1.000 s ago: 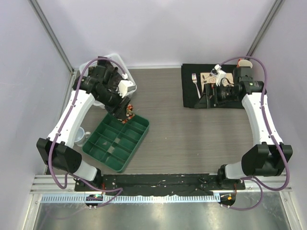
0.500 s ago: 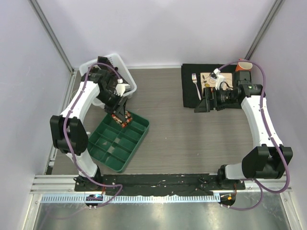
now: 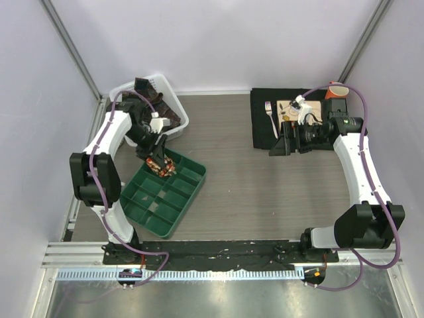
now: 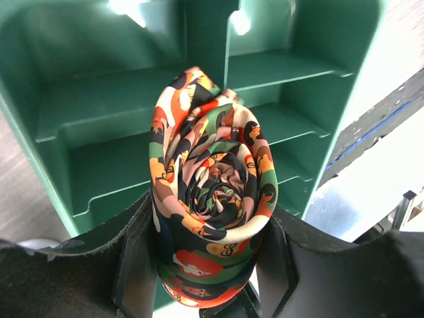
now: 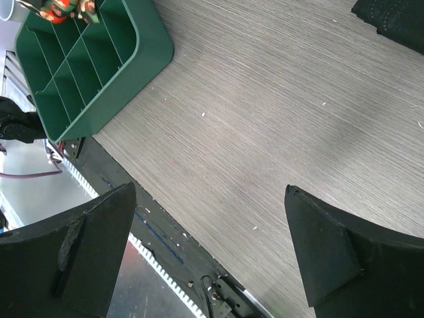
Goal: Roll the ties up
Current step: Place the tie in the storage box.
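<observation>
My left gripper [image 3: 159, 164] is shut on a rolled red-orange floral tie [image 4: 212, 199], held over the far corner of the green divided tray [image 3: 164, 196]. The roll [image 3: 161, 166] also shows in the top view and in the right wrist view [image 5: 65, 9]. The tray's compartments [image 4: 112, 119] lie just below the roll. Dark ties [image 3: 149, 109] lie heaped in the white basket [image 3: 177, 122] at the back left. My right gripper [image 3: 277, 147] is open and empty, held above the table beside the black mat [image 3: 262, 126].
A fork [image 3: 270, 114] and a floral square plate [image 3: 289, 107] lie on the black mat. An orange cup [image 3: 338, 89] stands at the back right. A white cup [image 3: 111, 188] sits left of the tray. The table's front rail [image 5: 165, 245] shows in the right wrist view.
My left gripper has carried the rolled floral tie leftward and lower, onto the tray's far corner, and the left arm has folded back. The right arm has shifted slightly.
</observation>
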